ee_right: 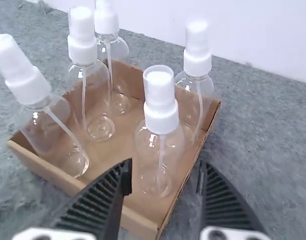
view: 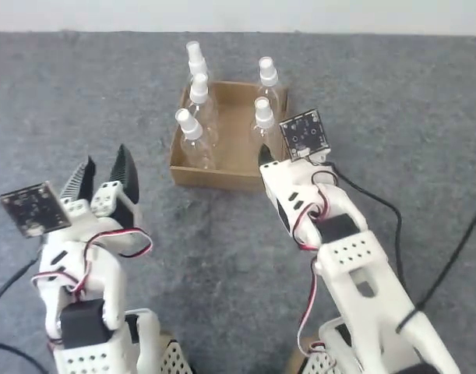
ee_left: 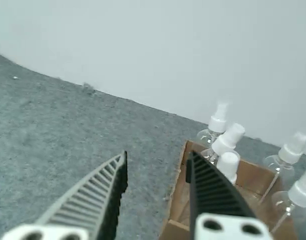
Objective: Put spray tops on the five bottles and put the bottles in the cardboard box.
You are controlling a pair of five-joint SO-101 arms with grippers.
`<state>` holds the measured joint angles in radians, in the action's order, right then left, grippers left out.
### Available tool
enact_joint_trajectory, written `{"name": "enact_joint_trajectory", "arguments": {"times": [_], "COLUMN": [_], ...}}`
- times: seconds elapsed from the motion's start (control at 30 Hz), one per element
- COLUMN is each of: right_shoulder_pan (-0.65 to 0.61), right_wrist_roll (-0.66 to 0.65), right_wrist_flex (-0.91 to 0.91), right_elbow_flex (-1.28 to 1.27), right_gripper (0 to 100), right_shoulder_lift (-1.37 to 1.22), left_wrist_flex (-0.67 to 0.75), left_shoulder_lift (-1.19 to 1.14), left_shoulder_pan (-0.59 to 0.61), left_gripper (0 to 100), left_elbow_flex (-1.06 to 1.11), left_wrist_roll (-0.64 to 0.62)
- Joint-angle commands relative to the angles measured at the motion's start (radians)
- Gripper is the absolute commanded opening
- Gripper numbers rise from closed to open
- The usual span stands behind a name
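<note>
Five clear bottles with white spray tops stand in the shallow cardboard box (view: 192, 173). In the high view they are at front left (view: 191, 139), mid left (view: 199, 100), back left (view: 196, 61), back right (view: 268, 79) and front right (view: 262, 118). My right gripper (ee_right: 163, 175) is open at the box's near right side, its fingers just in front of the front right bottle (ee_right: 159, 145) without touching it. My left gripper (view: 105, 173) is open and empty over the carpet, left of the box (ee_left: 180, 200). Its fingertips (ee_left: 123, 159) point past the box's left wall.
Grey carpet (view: 393, 109) covers the table around the box, with a pale wall behind it. The right arm (view: 300, 199) and its black cables (view: 386, 210) lie right of the box. Open carpet stretches left and right of the box.
</note>
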<state>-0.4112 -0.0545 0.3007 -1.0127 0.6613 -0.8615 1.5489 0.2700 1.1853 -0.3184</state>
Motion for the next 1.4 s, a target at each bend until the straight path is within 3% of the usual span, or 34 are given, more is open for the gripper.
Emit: {"name": "enact_joint_trajectory", "arguments": {"times": [0.0,0.37,0.6,0.93,1.37], "right_shoulder_pan": [0.013,0.015,0.015,0.013,0.013], "right_wrist_roll": [0.000,-0.003,-0.003,-0.003,-0.005], "right_wrist_flex": [0.087,0.305,0.400,0.579,0.806], "right_elbow_flex": [0.005,0.005,0.005,0.005,0.005], "right_gripper": [15.4,15.3,0.6,0.9,1.3], "right_shoulder_lift": [0.130,0.355,0.450,0.608,0.868], "left_wrist_flex": [0.003,0.003,0.002,0.000,0.003], "left_shoulder_lift": [0.017,0.017,0.017,0.017,0.017], "left_shoulder_pan": [0.029,0.026,0.025,0.023,0.021], "left_gripper": [18,18,18,1,1], "left_elbow_flex": [0.027,0.134,0.179,0.185,0.205], "left_wrist_roll": [0.014,0.012,0.015,0.084,0.089]}}
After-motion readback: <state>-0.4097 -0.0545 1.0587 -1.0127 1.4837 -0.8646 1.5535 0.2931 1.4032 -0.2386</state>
